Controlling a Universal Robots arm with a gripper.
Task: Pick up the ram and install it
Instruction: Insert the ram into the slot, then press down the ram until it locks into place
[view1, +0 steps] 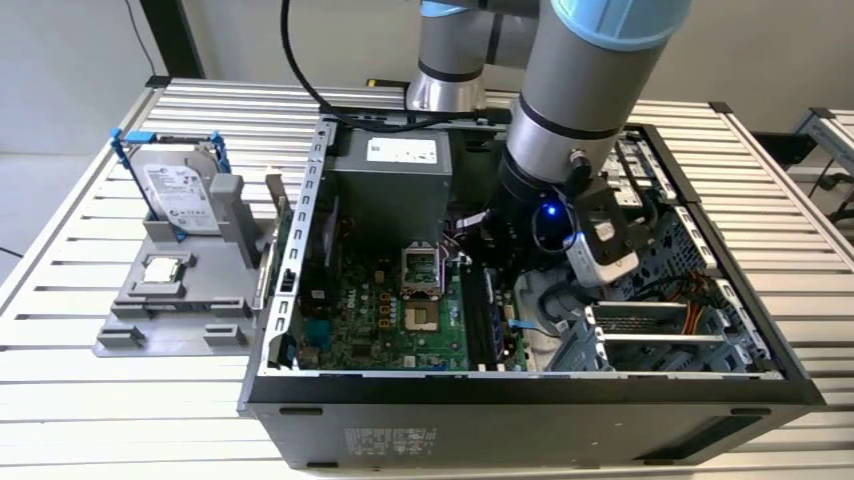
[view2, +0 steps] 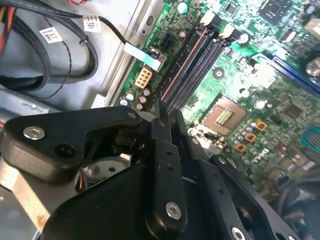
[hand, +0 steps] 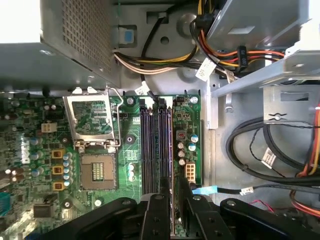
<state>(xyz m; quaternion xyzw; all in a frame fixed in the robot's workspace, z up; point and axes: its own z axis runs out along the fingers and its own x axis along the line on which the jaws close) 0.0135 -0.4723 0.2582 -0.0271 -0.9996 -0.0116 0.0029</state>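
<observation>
Ram (hand: 165, 150): one stick stands edgewise between four black slots (hand: 148, 145).

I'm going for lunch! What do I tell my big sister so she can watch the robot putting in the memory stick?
Gripper: shut on the ram, low inside the open computer case.
The ram: held edge-on, in line with the black memory slots on the motherboard, beside the open processor socket.
Done: the ram is picked up and brought to the slots.
Left: the pictures don't settle whether it is pressed into a slot, so count the install as unfinished.
</observation>
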